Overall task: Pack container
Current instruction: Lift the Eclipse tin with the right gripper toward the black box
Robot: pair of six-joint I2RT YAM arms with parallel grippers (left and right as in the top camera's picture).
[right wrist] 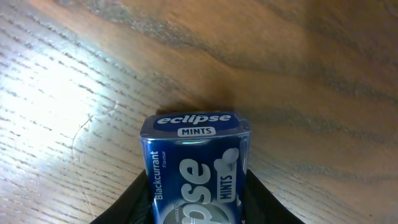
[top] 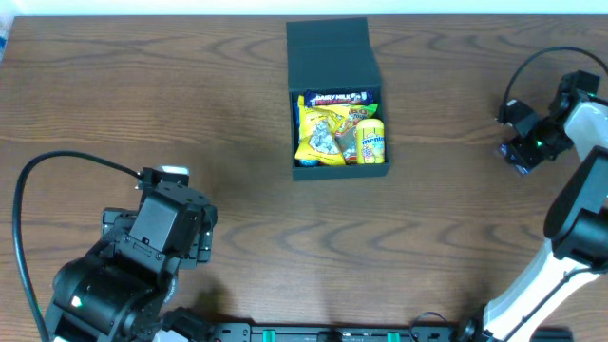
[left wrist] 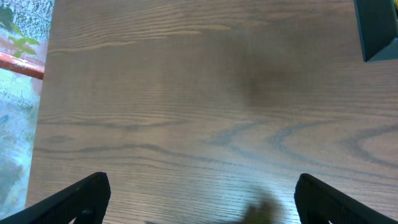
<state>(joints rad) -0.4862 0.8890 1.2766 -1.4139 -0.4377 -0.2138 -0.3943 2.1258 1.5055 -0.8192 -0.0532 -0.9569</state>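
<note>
Pick-up step, I judge: the right fingers (right wrist: 264,202) clamp the mints tin (right wrist: 196,165); next it needs carrying into the open, part-filled container (top: 340,172); the left fingers (left wrist: 74,199) gape wide, empty

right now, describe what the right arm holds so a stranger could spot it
On the wooden table, look right of the open green container, toward the table's right side. There the right fingers pinch a tin. It is blue, labelled eclipse mints, unlike the yellow packets inside the container.
</note>
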